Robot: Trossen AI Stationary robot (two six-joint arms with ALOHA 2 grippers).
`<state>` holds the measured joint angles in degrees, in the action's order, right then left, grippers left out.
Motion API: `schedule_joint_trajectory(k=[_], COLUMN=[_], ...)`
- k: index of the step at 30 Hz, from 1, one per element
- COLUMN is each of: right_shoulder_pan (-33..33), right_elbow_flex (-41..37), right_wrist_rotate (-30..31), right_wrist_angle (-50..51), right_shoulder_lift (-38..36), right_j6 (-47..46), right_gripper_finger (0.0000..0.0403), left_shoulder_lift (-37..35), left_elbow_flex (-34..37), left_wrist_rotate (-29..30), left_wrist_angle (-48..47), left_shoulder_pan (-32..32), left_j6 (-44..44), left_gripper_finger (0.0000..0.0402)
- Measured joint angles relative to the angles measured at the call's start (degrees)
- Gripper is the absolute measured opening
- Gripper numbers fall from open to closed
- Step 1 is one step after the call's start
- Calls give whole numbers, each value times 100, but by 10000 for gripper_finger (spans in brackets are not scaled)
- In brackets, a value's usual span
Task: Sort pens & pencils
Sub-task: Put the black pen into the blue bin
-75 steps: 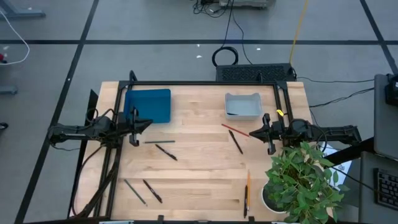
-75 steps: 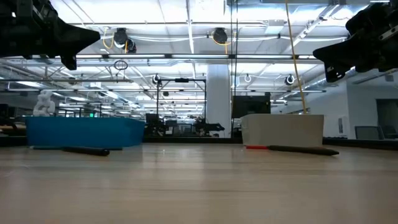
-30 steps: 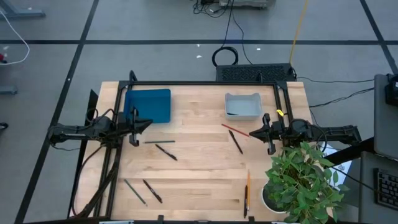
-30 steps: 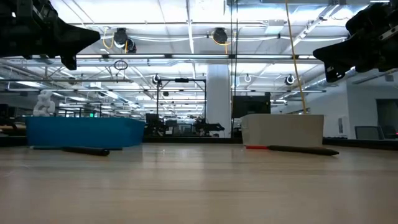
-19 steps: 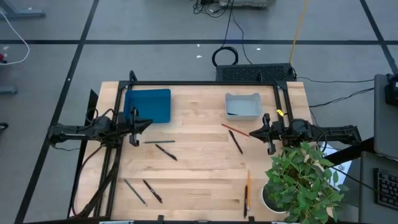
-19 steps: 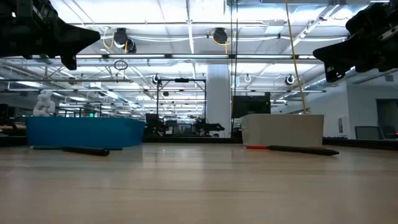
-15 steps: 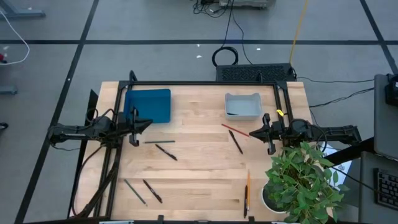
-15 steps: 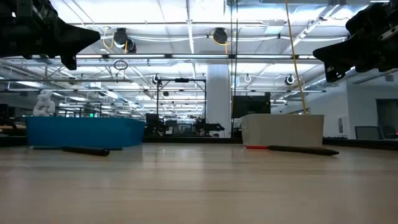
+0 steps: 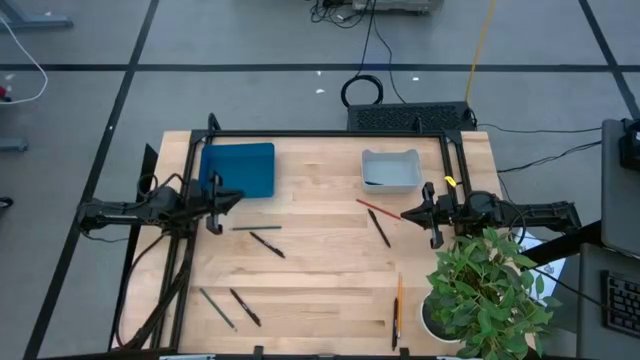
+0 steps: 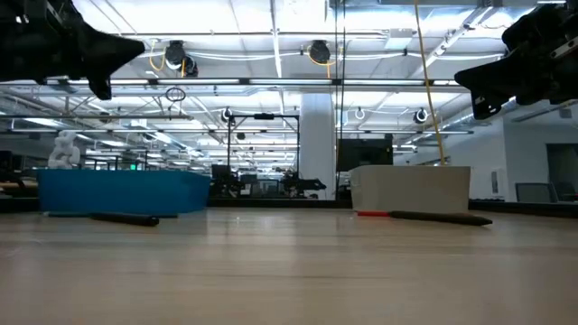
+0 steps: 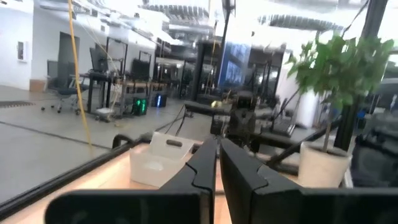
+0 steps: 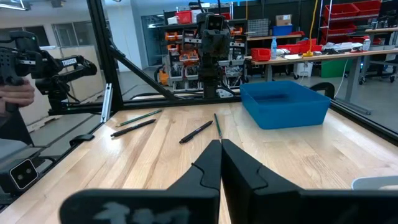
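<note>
Several dark pens lie flat on the wooden table: one (image 9: 267, 243) left of centre, one (image 9: 245, 307) near the front edge, one (image 9: 381, 228) right of centre. A red pencil (image 9: 372, 206) lies beside that last pen, an orange pencil (image 9: 398, 298) lies at the front right, and slim dark sticks (image 9: 256, 228) (image 9: 217, 308) lie at the left. My left gripper (image 9: 240, 196) hangs shut above the table's left side, beside the blue tray (image 9: 237, 170). My right gripper (image 9: 404, 214) hangs shut at the right, just right of the red pencil. Neither gripper holds anything.
A white tray (image 9: 391, 170) stands at the far right of the table. A potted plant (image 9: 485, 290) fills the front right corner, close under my right arm. A black frame (image 9: 330, 134) runs along the far and side edges. A person's hand (image 12: 15, 93) shows beyond the table.
</note>
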<state>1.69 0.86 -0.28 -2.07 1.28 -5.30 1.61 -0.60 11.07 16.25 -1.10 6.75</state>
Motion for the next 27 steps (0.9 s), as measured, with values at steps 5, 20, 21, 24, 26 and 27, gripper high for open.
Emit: schedule_joint_trajectory(k=[5,20,21,24,26,27], right_shoulder_pan=[1,2,0,0,0,0], right_elbow_flex=[0,-1,-1,0,-2,-1], right_wrist_rotate=[0,-2,-2,-2,-2,-2], right_wrist_angle=[0,7,7,7,9,9], right_shoulder_lift=[2,2,2,2,2,2], right_j6=[0,0,0,0,0,0], right_gripper_finger=[0,0,0,0,0,0], left_shoulder_lift=[293,4139,4420,5137,5605,5850], left_elbow_flex=[-80,-3480,-3565,-3690,-3791,-3864], left_wrist_rotate=[-353,-591,-660,-701,-717,-751], left_wrist_angle=[963,-3667,-3889,-3974,-3985,-4012], left_shoulder_pan=[0,-155,-242,-577,-797,-892], left_j6=[-22,-480,-425,-410,-427,-403], left_gripper_finger=[26,26,26,26,32,39])
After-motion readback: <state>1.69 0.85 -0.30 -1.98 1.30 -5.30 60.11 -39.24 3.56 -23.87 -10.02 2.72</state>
